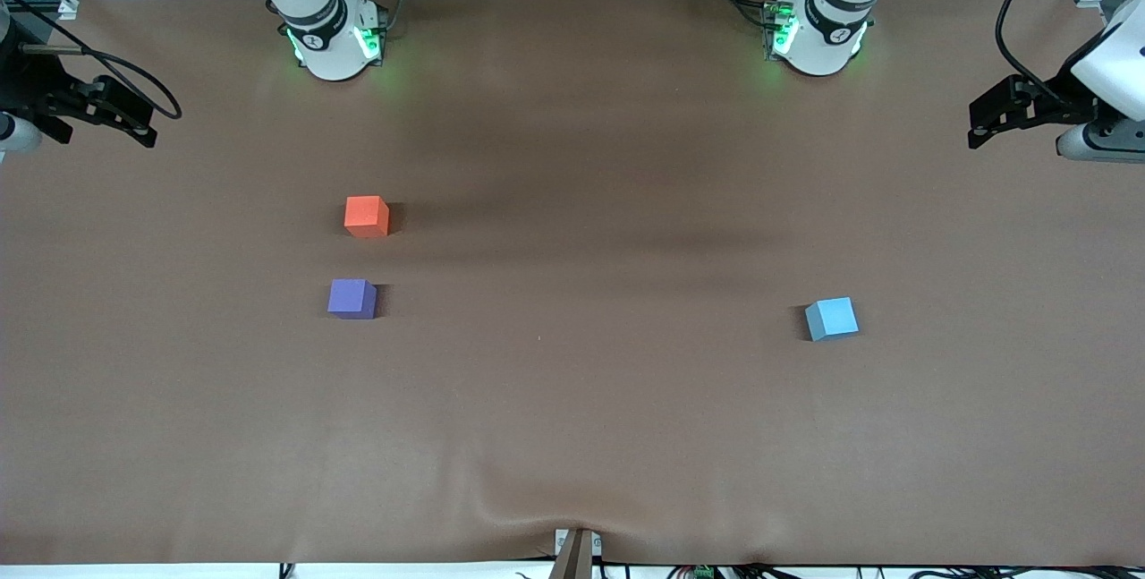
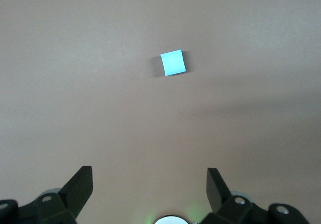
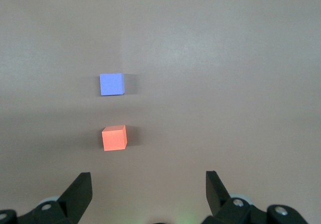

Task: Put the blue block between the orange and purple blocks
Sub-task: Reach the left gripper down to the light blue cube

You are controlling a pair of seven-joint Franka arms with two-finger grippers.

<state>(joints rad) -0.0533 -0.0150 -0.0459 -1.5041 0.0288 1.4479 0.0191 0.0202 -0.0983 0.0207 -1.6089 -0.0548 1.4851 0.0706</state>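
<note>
Blue block (image 1: 831, 319) sits alone on the table (image 1: 572, 436) toward my left arm's end. Orange block (image 1: 367, 216) and purple block (image 1: 351, 298) near each other (purple nearer the front camera). My left gripper (image 2: 149, 185) and right gripper (image 3: 149, 186): jaws apart, holding nothing, up above the table.

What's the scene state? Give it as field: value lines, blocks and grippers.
blue block: on table, toward the left arm's end, alone
orange block: toward the right arm's end
purple block: nearer the front camera than orange, apart from it
gap between orange and purple: unfilled
left gripper: open, up over the table at its end, holding nothing
right gripper: open, up at its end, holding nothing
task: not started
</note>
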